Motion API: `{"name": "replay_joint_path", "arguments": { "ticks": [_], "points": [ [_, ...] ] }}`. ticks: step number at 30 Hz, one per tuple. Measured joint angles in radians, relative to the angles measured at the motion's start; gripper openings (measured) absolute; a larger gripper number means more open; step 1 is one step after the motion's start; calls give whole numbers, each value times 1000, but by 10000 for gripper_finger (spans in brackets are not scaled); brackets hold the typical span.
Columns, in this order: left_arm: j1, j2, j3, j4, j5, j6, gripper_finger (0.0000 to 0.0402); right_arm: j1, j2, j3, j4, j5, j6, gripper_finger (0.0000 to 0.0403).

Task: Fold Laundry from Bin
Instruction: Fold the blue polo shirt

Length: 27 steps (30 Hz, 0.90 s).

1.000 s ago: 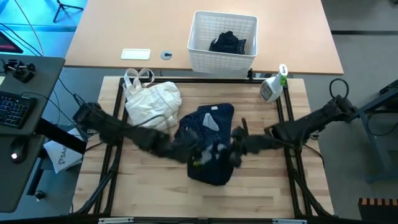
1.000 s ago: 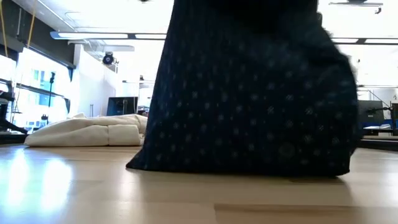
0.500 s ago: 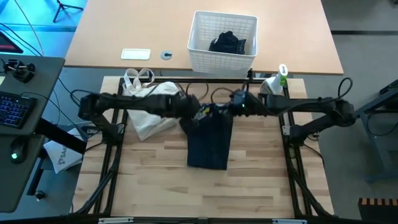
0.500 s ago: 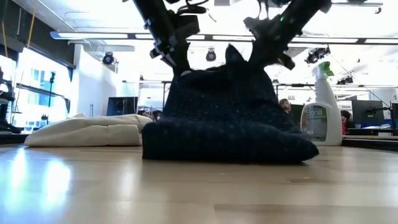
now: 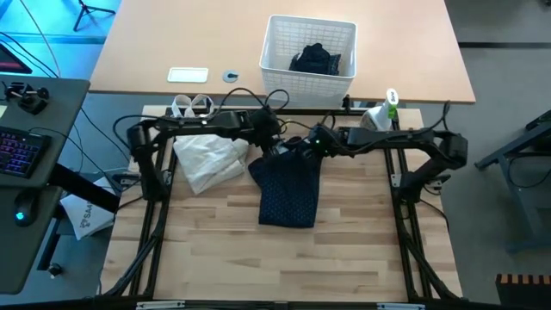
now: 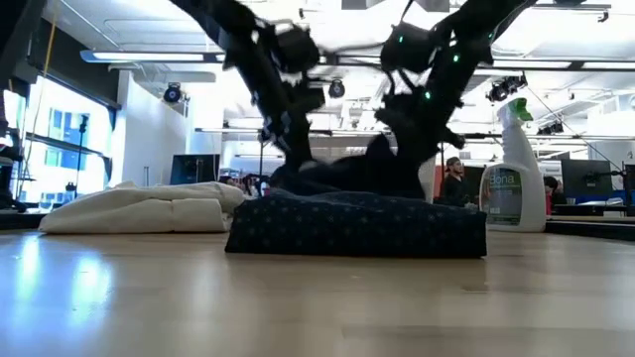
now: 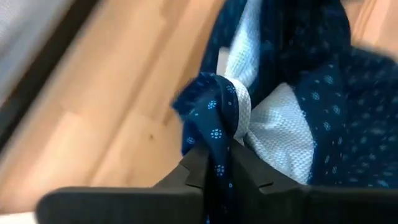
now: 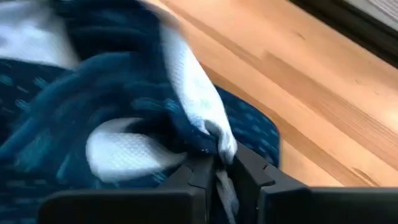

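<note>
The navy shirt with tiny white dots [image 5: 288, 188] lies folded on the wooden table [image 5: 215, 250]; in the low view it is a flat stack [image 6: 357, 223]. At the shirt's far end my left gripper [image 5: 275, 148] and my right gripper [image 5: 312, 146] stand side by side, each shut on a bunch of the cloth. The white lattice bin [image 5: 284, 73] stands on the desk beyond the table, with a dark garment [image 5: 314, 60] resting in it. My left gripper pinches a bunched fold of dotted cloth with white lining [image 7: 219, 134] between its two fingers at the shirt's far left corner. It slants down from the left. The cloth there stands slightly bunched above the flat stack. My right gripper pinches a bunch of the dotted cloth and its white lining [image 8: 217, 144] between its two fingers at the shirt's far right corner. It slants down from the right. The rest of the shirt rests on the table.
A cream-white cloth bag [image 5: 209, 155] lies left of the shirt, close to my left arm. A spray bottle [image 5: 379, 116] stands at the table's far right corner. Bare wood [image 5: 284, 267] lies near the front edge.
Both grippers have carried the shirt's near end up and toward the far edge, then sunk. The shirt, which hung high from them a second ago, has folded over onto itself and now lies as a low flat stack.
</note>
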Motion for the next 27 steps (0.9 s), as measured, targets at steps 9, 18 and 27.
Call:
{"name": "replay_joint_path", "arguments": {
  "ticks": [9, 18, 27],
  "points": [
    [96, 26, -2, -75, 135, -52, 141, -52, -34, 30, -98, 13, -61, 153],
    [95, -159, 0, -173, 169, -17, 166, -34, -175, -3, 44, -363, -99, 191],
    [-60, -167, 0, -245, 347, -111, 161, 31, 77, -134, 512, -521, 59, 144]
  ]
}}
